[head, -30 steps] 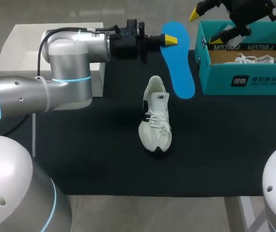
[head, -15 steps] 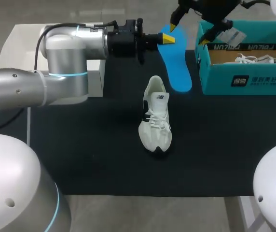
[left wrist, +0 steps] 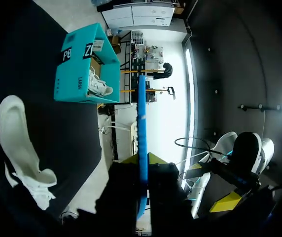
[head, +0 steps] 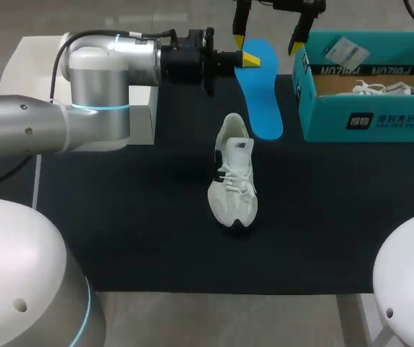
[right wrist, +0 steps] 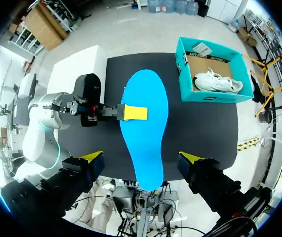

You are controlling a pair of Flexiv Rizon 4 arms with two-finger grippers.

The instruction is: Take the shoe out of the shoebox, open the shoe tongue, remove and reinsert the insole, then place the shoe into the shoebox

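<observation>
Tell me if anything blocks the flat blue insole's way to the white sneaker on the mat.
Nothing visible does. The flat blue insole, held by the left gripper, has only bare black mat between it and the white lace-up sneaker.

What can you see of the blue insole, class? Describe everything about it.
The insole is bright blue, thin and foot-shaped, seemingly foam. It is out of the shoe, broad face up, beside the shoebox. The left pincer is shut on its edge near one end, with a yellow tip on its upper face. The right pincer hangs open over it, a finger either side, not touching. Its other end is clear of the table.
</observation>
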